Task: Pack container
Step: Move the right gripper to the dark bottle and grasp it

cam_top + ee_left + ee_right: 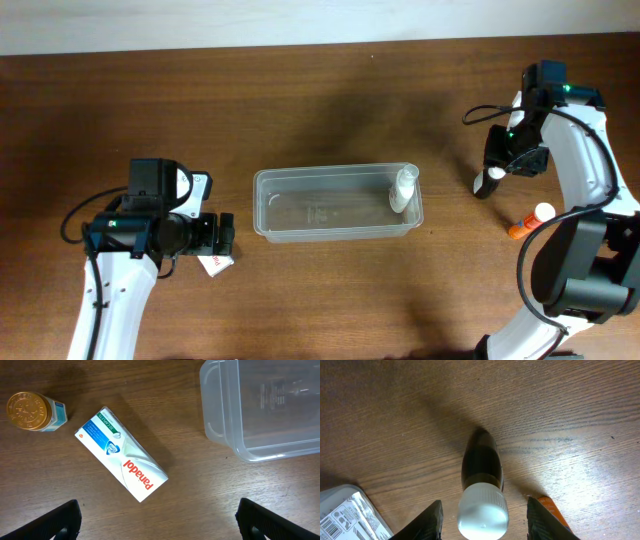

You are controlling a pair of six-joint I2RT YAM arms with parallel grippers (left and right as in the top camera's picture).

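The clear plastic container lies in the middle of the table with a small white bottle standing at its right end. Its corner shows in the left wrist view. My left gripper is open and empty, just short of a white Panadol box lying flat left of the container. My right gripper is open, its fingers on either side of the white cap of a dark bottle with gaps on both sides. In the overhead view that bottle stands right of the container.
A small jar with a gold lid stands beyond the Panadol box. An orange tube with a white cap lies right of the dark bottle, also in the right wrist view. The container's white bottle with a barcode shows at the lower left there.
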